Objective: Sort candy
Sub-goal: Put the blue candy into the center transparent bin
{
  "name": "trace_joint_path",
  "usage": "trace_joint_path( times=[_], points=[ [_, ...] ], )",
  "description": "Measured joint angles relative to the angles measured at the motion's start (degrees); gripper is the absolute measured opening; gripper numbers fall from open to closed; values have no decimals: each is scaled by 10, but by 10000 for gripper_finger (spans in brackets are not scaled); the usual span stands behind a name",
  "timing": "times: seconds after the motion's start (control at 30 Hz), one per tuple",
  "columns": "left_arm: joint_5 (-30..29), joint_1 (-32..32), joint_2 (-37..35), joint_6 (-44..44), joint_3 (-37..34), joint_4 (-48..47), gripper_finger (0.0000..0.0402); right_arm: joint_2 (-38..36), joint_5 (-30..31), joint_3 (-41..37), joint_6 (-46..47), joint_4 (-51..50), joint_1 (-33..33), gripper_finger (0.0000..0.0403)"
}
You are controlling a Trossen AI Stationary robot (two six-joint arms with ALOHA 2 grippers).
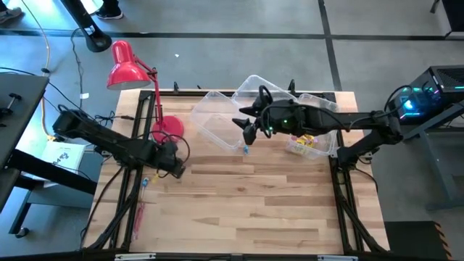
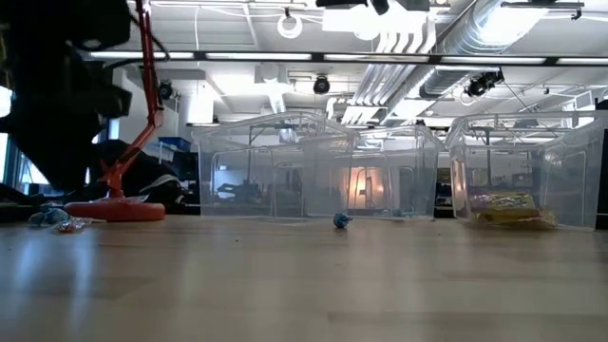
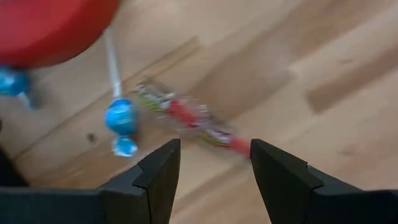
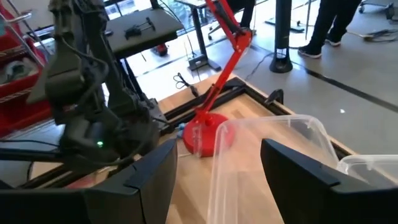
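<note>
Left gripper (image 3: 213, 163): spread, angled low over slim red wrapped candy stick (image 3: 193, 120), left of frame. Right gripper (image 1: 245, 127): spread, extended above clear plastic bins (image 1: 217, 116), upper centre.

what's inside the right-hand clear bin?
The right-hand clear bin holds yellow packets on its floor; the high view shows them too, with a bit of pink. The right arm crosses over that bin from above, so part of its floor is hidden there.

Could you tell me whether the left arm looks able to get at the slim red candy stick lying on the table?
Probably yes: the left end effector hangs open right above the red candy stick, with a blue-wrapped lollipop beside one end of it and nothing between.
</note>
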Motion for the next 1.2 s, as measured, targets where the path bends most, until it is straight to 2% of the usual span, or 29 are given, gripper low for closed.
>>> trace_joint_path(
  times=[0.17, 0.4, 0.6, 0.87, 0.93, 1.03, 1.13, 1.2],
  points=[
    [-2, 17, 0, -40, -36, -9, 188, 0, -2, 0, 16, 9, 0, 227],
    [-61, 40, 0, -66, -42, -26, 188, 0, -2, 0, 12, 23, 0, 227],
    [-47, 60, 13, -45, -45, -21, 188, 0, -2, 0, 9, 22, 0, 227],
    [-26, 114, 45, -29, -84, 18, 188, 0, -8, 0, 5, 20, 0, 227],
    [-23, 128, 47, -39, -91, 33, 188, 0, -17, 0, 0, 20, 0, 227],
    [-25, 138, 47, -6, -92, 75, 187, 0, -23, 0, -4, 19, 0, 227],
    [-17, 146, 47, 18, -93, 104, 165, 0, -24, 0, -4, 16, 0, 227],
    [-10, 146, 47, 20, -93, 107, 133, 0, -24, 0, -4, 9, 0, 227]
  ],
)
